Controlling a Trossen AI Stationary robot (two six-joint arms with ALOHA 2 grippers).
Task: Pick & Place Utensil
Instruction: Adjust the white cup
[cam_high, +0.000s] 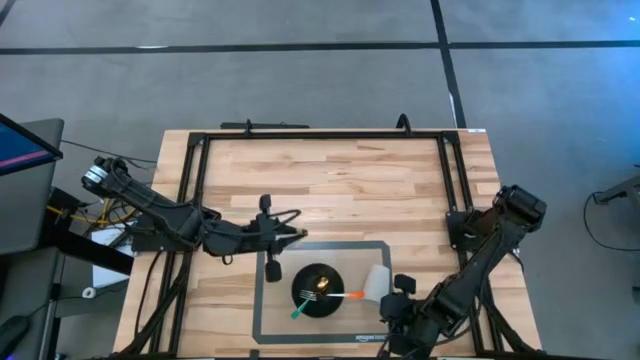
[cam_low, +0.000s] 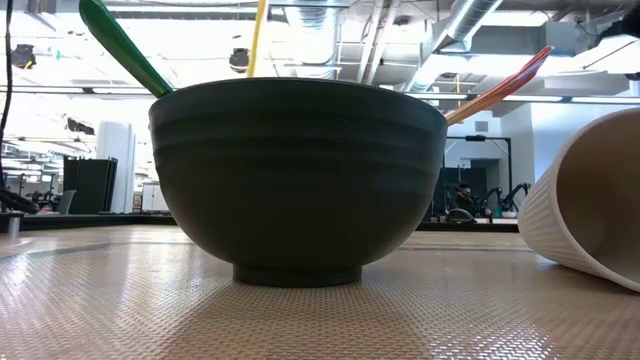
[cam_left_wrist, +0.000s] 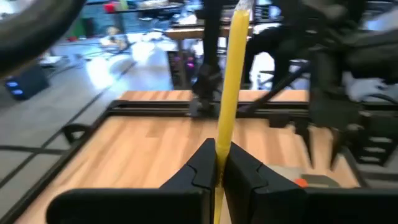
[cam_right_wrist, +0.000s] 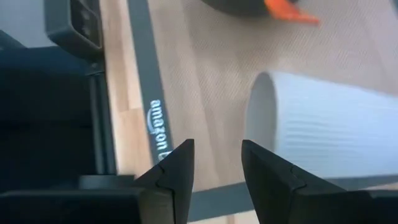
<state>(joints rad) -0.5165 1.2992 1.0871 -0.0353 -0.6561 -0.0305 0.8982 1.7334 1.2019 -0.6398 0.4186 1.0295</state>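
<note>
Reaching in from the table's left, left gripper (cam_left_wrist: 216, 163) clamping a yellow utensil (cam_left_wrist: 229, 87), seen clearly only in the left wrist view. Moving near the front edge, right gripper (cam_right_wrist: 216, 163) part open, holding nothing, beside a tipped white cup (cam_right_wrist: 329, 127). Leaning in the black bowl (cam_low: 297, 175): green utensil (cam_low: 122, 45), orange utensil (cam_low: 503, 85).

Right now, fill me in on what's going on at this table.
The left end effector is shut on a yellow utensil, holding it above the wooden table, off to the side of the dark bowl. A green utensil and an orange utensil already lean in that bowl, which sits on a grey mat. A white ribbed cup lies on its side beside the bowl. The right end effector moves, part open, near the cup, at the mat's edge.
</note>
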